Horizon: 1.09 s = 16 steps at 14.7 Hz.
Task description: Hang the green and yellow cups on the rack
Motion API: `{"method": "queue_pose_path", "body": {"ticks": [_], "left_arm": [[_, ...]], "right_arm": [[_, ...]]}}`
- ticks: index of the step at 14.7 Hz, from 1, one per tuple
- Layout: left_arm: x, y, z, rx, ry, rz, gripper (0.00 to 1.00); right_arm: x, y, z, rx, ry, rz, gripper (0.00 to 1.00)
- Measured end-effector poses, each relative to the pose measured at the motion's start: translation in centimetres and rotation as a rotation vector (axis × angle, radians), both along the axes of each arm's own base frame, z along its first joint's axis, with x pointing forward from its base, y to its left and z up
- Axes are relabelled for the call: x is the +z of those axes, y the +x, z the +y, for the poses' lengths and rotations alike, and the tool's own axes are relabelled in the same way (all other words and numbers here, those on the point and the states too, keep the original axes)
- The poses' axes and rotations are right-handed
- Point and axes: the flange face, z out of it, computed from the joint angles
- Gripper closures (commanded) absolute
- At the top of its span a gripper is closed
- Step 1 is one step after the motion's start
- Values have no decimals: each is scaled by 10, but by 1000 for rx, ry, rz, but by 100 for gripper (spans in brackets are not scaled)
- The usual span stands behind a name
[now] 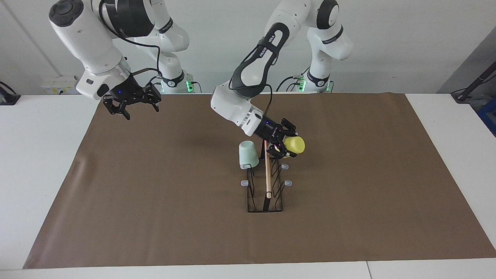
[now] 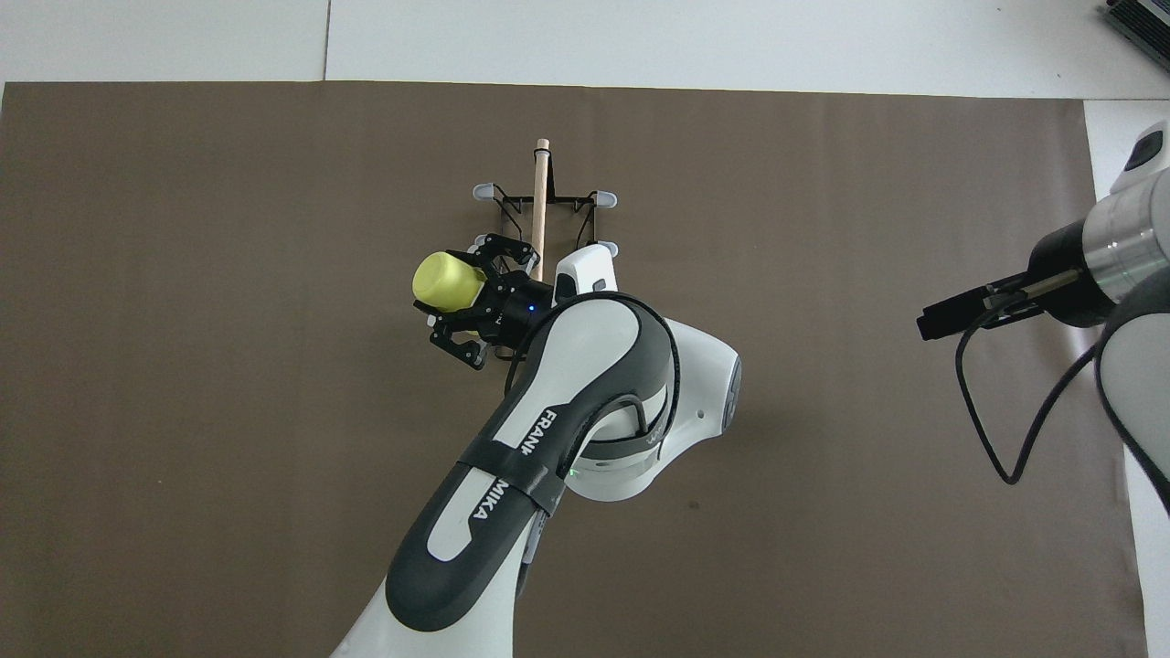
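The rack (image 1: 266,186) stands mid-mat, a black wire stand with a wooden rod (image 2: 539,196) along its top. The pale green cup (image 1: 248,154) hangs upside down on a prong at the rack's end nearer the robots, on the right arm's side; my left arm hides it in the overhead view. My left gripper (image 1: 287,141) is shut on the yellow cup (image 1: 294,144), tilted on its side just above the prongs on the rack's left-arm side. The cup also shows in the overhead view (image 2: 446,279). My right gripper (image 1: 131,108) is open and empty, raised over the mat's corner by its own base.
A brown mat (image 1: 155,201) covers most of the white table (image 1: 38,155). Grey-tipped prongs (image 1: 287,183) stick out from both sides of the rack. The left arm's elbow (image 2: 603,402) hangs over the mat nearer the robots than the rack.
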Motion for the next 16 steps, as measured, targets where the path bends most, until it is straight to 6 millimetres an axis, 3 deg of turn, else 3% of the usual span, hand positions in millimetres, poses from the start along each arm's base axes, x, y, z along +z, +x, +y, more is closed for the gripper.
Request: {"method": "queue_pose_path", "body": {"ticks": [1, 5, 6, 7, 8, 9, 16], "left_arm": [[0, 0, 0, 1, -2, 1, 80], [0, -6, -8, -9, -9, 0, 81], [1, -7, -9, -11, -10, 0, 77], [1, -7, -9, -11, -10, -1, 67], [1, -7, -9, -11, -11, -1, 40], [1, -7, -9, -11, -11, -2, 0], [2, -6, -9, -10, -13, -4, 0]], "right_arm": [[0, 0, 0, 0, 0, 0, 0], [0, 0, 5, 8, -1, -1, 0], [0, 0, 4, 6, -1, -1, 0], [0, 0, 2, 2, -1, -1, 0], [0, 0, 0, -1, -1, -1, 0], [0, 0, -2, -4, -1, -1, 0], [0, 0, -1, -2, -1, 0, 0]]}}
